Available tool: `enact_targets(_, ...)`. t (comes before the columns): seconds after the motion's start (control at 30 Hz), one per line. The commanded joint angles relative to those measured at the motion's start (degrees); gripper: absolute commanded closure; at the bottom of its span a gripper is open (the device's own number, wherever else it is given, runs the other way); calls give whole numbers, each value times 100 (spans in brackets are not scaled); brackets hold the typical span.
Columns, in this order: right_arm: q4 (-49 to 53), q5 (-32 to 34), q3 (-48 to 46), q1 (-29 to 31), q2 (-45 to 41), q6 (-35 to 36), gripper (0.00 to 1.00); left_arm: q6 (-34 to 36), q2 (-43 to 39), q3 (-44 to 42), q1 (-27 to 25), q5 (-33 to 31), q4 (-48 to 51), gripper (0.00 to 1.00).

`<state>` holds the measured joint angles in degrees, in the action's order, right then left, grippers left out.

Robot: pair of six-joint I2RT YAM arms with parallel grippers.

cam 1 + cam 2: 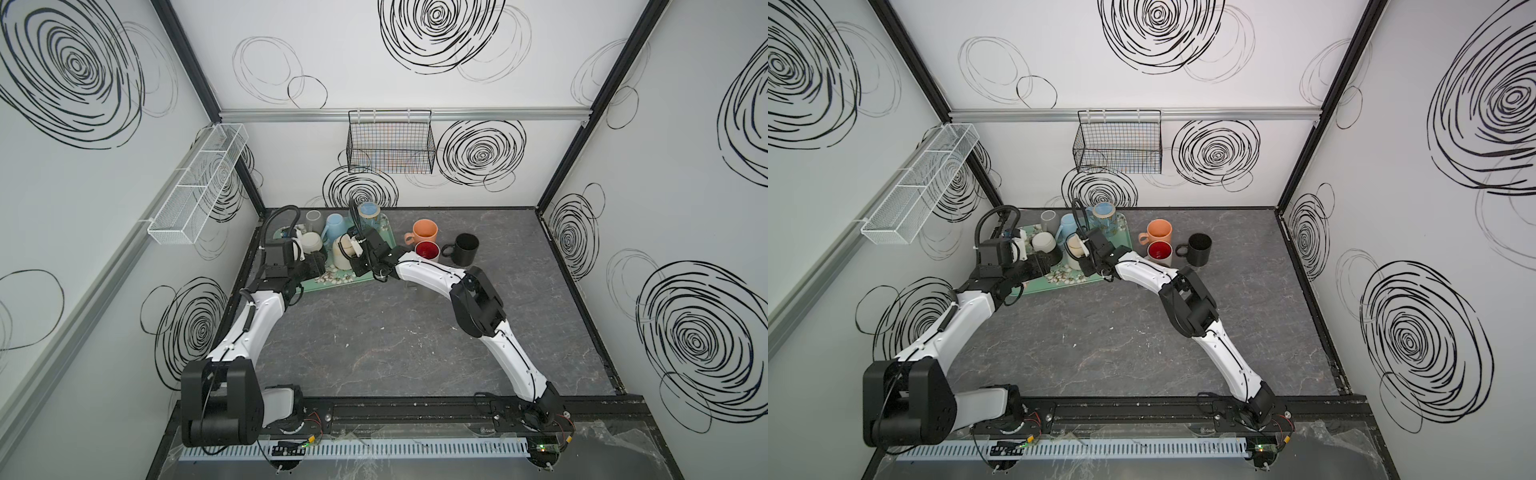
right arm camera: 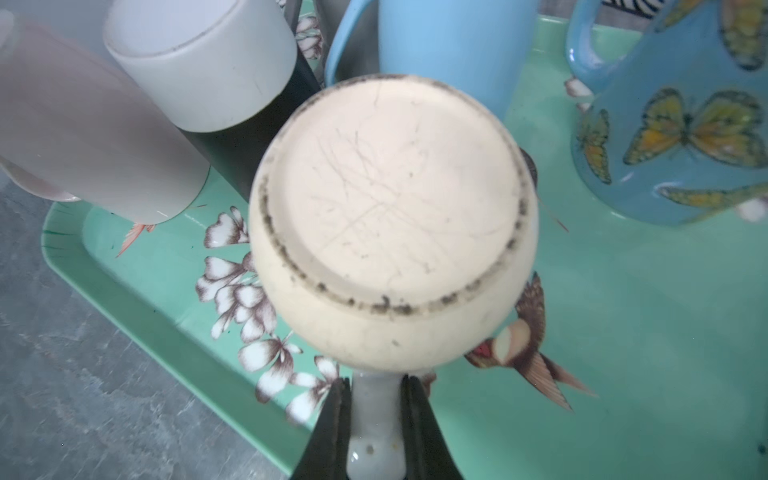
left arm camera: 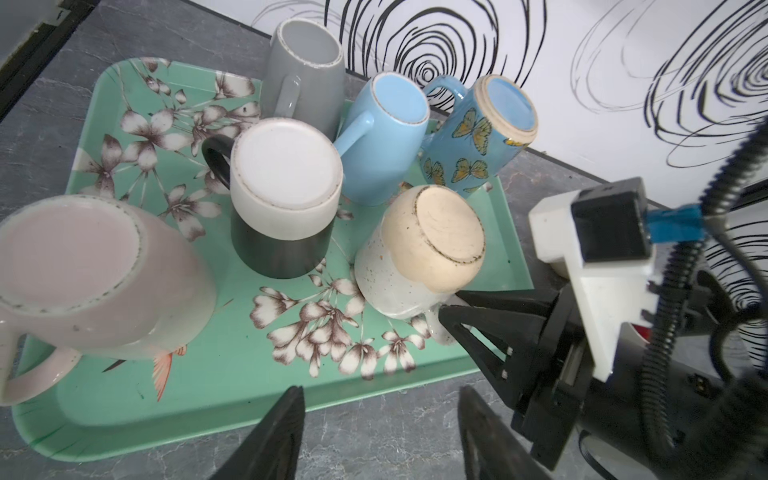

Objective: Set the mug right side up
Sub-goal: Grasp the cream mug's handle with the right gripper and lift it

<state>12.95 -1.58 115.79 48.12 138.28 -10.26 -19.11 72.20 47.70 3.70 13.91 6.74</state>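
The mug [image 2: 390, 216] is cream and speckled. It stands upside down, base up, on the green flowered tray [image 2: 644, 332], and shows in both top views [image 1: 341, 253] [image 1: 1074, 249]. My right gripper [image 2: 376, 384] is shut on the mug's handle [image 2: 376, 415], one black finger on each side. In the left wrist view the mug [image 3: 419, 249] leans slightly, and the right gripper [image 3: 451, 305] reaches its handle from the tray's front corner. My left gripper [image 3: 380, 390] hangs open over the front part of the tray, holding nothing.
Several other mugs stand upside down on the tray [image 3: 232, 374]: pink [image 3: 83, 270], white and black [image 3: 286, 187], grey [image 3: 305, 70], light blue [image 3: 386, 137], butterfly-patterned [image 3: 482, 137]. Beside the tray stand upright orange [image 1: 424, 232], red-lined [image 1: 427, 251] and black [image 1: 464, 249] mugs.
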Motion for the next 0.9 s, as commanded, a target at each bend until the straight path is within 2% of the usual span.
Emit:
enact_targets(0.0,-1192,-388,-420,-167,-990,-441,100,-289,-368,-272,-99,145,-566,38)
enact_targets(0.17,-2696,-682,-1815,-446,-1747,-1297,100,-1091,-647,-846,-373,458,-1562,36)
enact_targets(0.23,-3101,-855,-2084,-511,-1863,-1548,100,-1371,-647,-1006,-494,569,-1905,35)
enact_targets(0.53,-4617,-1471,-2807,-653,-2285,-2532,100,-2945,-461,-1767,-709,1238,-4221,35)
enact_targets(0.6,-4902,-1550,-2963,-696,-2386,-2791,100,-3296,-289,-1830,-644,1489,-4731,35)
enact_targets(0.77,-5048,-1832,-2971,-698,-2570,-3208,100,-4697,525,-1994,-497,2172,-6901,42)
enact_targets(0.87,-5210,-1875,-3077,-681,-2678,-3359,100,-4945,784,-1908,-587,2216,-7265,44)
